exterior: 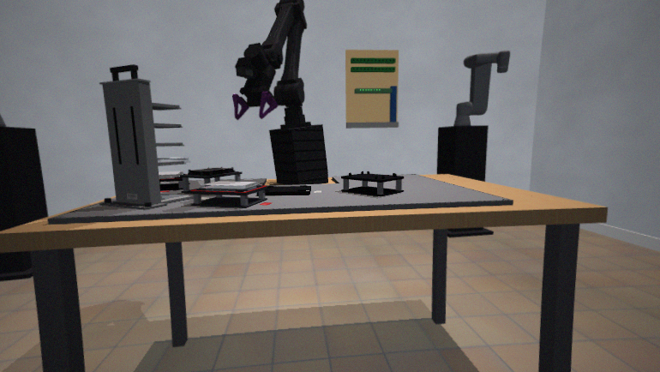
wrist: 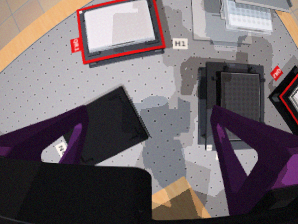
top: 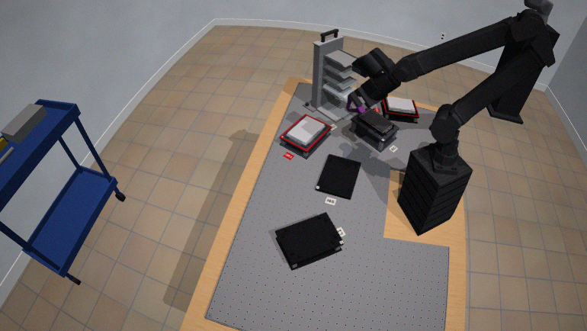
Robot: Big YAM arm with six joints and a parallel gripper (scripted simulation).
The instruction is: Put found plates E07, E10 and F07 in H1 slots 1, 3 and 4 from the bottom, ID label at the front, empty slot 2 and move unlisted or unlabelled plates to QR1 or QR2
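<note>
The grey plate hotel H1 (top: 319,74) (exterior: 130,138) stands at the back of the deck. A pale, clear plate (wrist: 248,12) (top: 343,92) lies low in it. I can read the H1 label, but I cannot read any ID labels on the plates. A dark plate (top: 374,120) (exterior: 213,171) (wrist: 238,96) rests on the raised nest in front of the hotel. My gripper (top: 355,106) (exterior: 251,106) (wrist: 149,112) is open and empty. It hangs above the deck between the hotel and the dark plate. A white plate (top: 305,130) (exterior: 231,184) (wrist: 120,24) sits in the left red-framed nest, and another white plate (top: 400,104) (wrist: 293,98) sits in the right one.
A flat black nest (top: 338,175) (wrist: 109,125) (exterior: 286,189) lies mid-deck. A raised black nest (top: 308,240) (exterior: 372,177) stands nearer the front. The arm's black base (top: 431,193) stands at the right. A blue cart (top: 45,184) stands off the table.
</note>
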